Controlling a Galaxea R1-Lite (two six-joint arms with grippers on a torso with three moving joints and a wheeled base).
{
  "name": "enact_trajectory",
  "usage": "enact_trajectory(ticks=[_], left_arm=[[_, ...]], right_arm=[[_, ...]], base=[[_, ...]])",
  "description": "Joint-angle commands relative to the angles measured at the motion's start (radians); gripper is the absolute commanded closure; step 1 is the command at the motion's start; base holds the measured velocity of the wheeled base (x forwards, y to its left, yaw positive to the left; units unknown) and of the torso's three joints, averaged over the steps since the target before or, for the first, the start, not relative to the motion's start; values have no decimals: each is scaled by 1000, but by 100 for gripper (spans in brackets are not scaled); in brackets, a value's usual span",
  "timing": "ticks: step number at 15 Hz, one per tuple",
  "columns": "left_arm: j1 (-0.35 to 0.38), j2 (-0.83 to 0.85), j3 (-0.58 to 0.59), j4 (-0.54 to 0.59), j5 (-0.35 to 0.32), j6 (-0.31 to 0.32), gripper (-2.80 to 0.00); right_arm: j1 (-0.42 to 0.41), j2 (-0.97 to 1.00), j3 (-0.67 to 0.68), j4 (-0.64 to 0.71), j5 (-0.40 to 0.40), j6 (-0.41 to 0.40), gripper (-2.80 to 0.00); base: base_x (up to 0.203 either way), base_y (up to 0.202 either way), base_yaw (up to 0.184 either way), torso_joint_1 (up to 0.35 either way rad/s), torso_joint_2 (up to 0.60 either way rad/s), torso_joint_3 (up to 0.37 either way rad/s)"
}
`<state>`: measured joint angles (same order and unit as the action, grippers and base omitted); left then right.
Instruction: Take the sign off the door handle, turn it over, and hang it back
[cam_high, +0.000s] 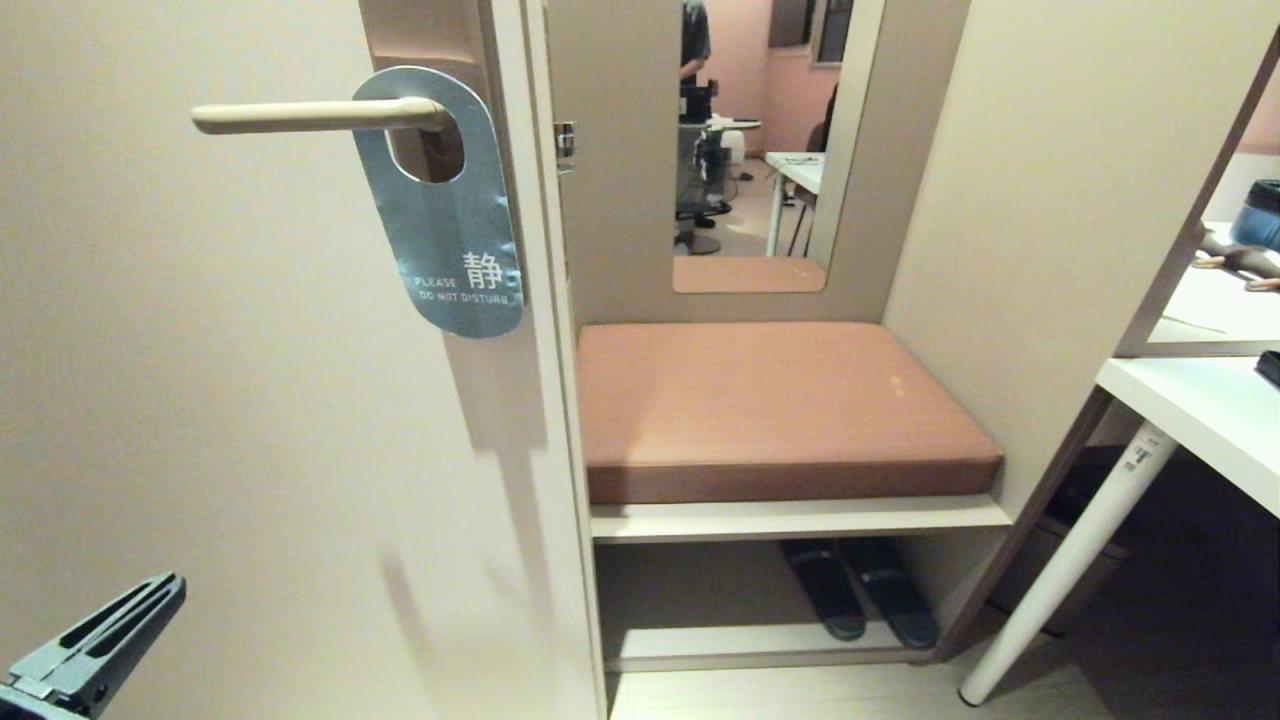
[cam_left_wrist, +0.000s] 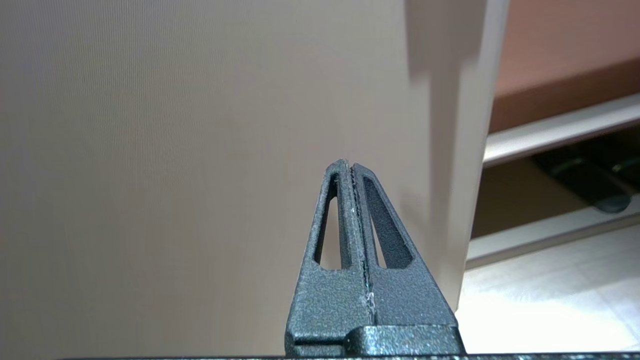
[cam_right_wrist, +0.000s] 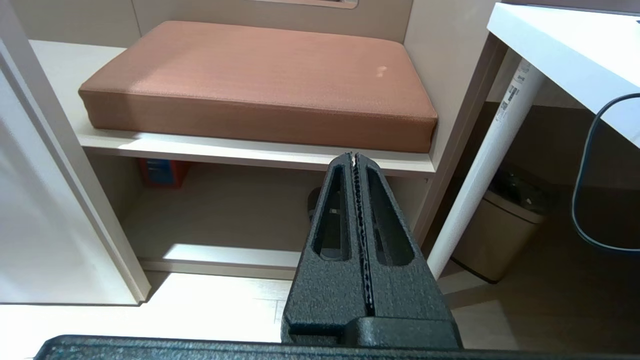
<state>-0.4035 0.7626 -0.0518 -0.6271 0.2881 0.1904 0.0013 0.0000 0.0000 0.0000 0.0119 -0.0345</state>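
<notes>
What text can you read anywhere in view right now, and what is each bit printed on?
"静": large white character on the sign, blue-grey face outward, hanging on the door handle.
"PLEASE DO NOT DISTURB": small white lettering beside and below that character, same face.
Sticker on the white table leg: too small to read.
Nothing else legible.

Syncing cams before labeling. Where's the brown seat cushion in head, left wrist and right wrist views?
Head view: the seat cushion sits centre frame on its shelf, right of the door.
Left wrist view: only a corner of it shows, far upper right, past the door's edge.
Right wrist view: it fills the upper middle, beyond the shut right gripper.
Shared landmark: the pale shelf under the cushion, seen in all three.
</notes>
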Motion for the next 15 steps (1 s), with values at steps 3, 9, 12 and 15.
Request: enact_trajectory(ticks=[3, 9, 12, 15], left_arm=[[208, -39, 51, -6, -87, -13, 0], [381, -434, 52, 380, -280, -22, 0], [427, -558, 52, 561, -294, -35, 0], [416, -650, 52, 617, -298, -54, 0]], right_arm=[[0, 2, 0, 0, 1, -1, 0], [0, 2, 0, 0, 0, -1, 0], [0, 2, 0, 2, 2, -1, 0], [0, 2, 0, 0, 0, -1, 0]], base=[[0, 0, 0, 0, 0, 0], [0, 0, 0, 0, 0, 0], [0, 0, 0, 0, 0, 0], [0, 0, 0, 0, 0, 0]])
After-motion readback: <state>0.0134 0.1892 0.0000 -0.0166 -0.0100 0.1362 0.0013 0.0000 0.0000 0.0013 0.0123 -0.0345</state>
